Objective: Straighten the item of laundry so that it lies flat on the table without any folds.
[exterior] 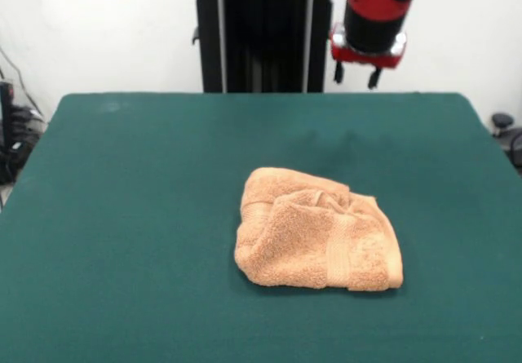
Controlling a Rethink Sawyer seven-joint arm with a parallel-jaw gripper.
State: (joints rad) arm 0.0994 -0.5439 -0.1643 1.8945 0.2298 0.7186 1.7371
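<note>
The orange-tan towel lies in a folded, bunched heap on the dark green table, a little right of centre and towards the near side. Its flat woven band runs down the right part of the top fold. My gripper hangs from the red arm at the top right, above the table's far edge and well clear of the towel. Its two short black fingertips stand apart with nothing between them.
The black pedestal stands behind the table's far edge. Cables and dark gear sit off the left side, and a dark object sits off the right side.
</note>
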